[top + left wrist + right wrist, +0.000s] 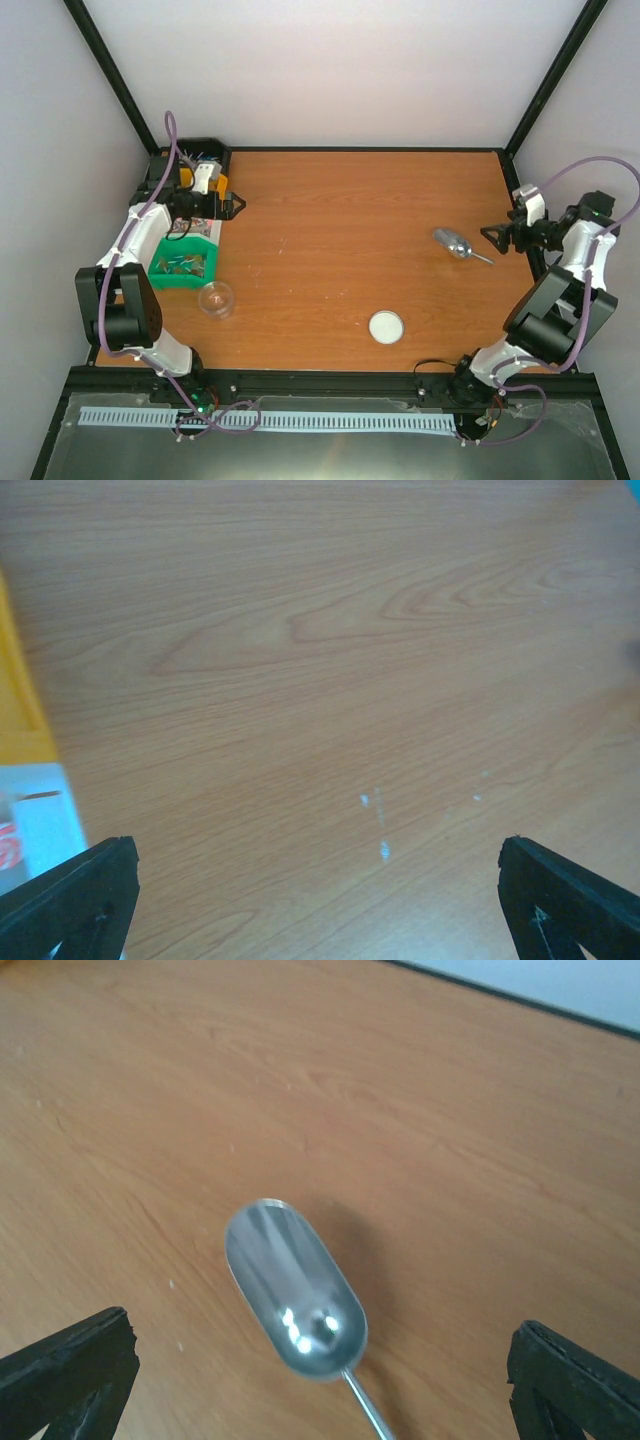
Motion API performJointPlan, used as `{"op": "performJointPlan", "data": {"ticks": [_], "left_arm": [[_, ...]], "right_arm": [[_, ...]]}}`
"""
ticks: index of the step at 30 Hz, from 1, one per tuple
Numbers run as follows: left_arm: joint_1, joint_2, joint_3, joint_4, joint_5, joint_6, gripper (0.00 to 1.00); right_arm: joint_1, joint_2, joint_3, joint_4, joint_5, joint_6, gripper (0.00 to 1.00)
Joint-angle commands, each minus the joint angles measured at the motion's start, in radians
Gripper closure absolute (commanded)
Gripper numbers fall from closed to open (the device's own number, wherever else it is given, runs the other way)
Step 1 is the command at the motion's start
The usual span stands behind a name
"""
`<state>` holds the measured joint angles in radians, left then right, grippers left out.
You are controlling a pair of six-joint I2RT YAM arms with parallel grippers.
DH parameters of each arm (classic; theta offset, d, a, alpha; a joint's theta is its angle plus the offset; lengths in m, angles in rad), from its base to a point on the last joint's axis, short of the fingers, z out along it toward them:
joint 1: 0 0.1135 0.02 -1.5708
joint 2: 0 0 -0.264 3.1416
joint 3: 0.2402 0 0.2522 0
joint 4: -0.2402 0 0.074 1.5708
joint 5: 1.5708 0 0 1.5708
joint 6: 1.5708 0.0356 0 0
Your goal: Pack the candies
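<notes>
The left gripper [237, 205] has its black fingers [88, 882] spread wide over bare wood, with nothing between them. It points toward the table's middle, just off the edge of a yellow bin [218, 184]. Behind it the wrist sits above the row of bins. A white forearm slants back to a black elbow at the table's left edge, and the upper link runs down to the base at the near edge.

The right gripper [490, 235] is also spread wide and empty. Its fingers [82, 1358] hang just short of the metal scoop [295, 1290], which lies flat on the table [340, 220] — bowl away from the gripper, handle toward it. That arm folds at the right edge, elbow raised.

The candies [185, 263] lie in the green bin [160, 281] under the left forearm — a clear jar [216, 298] stands just beside it.
</notes>
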<state>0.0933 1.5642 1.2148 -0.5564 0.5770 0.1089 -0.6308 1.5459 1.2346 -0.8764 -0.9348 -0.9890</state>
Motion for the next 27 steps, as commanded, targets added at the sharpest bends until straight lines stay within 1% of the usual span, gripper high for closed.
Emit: {"op": "performJointPlan", "data": {"ticks": [1, 5, 11, 20, 27], "left_arm": [[-0.02, -0.026, 0.026, -0.031, 0.137, 0.083, 0.0], [-0.025, -0.03, 0.032, -0.049, 0.192, 0.112, 0.0], [-0.029, -0.032, 0.033, -0.074, 0.255, 0.148, 0.0], [-0.03, -0.04, 0.032, -0.082, 0.286, 0.165, 0.0], [-0.03, -0.029, 0.042, -0.089, 0.307, 0.162, 0.0]], "right_arm": [[-0.074, 0.098, 0.057, -0.255, 0.034, -0.381, 0.0], [-0.101, 0.173, 0.041, -0.231, 0.106, -0.474, 0.0], [-0.11, 0.252, 0.005, -0.16, 0.149, -0.536, 0.0], [-0.109, 0.344, -0.002, -0.154, 0.099, -0.633, 0.0], [-0.102, 0.378, -0.017, -0.069, 0.074, -0.625, 0.03]]}}
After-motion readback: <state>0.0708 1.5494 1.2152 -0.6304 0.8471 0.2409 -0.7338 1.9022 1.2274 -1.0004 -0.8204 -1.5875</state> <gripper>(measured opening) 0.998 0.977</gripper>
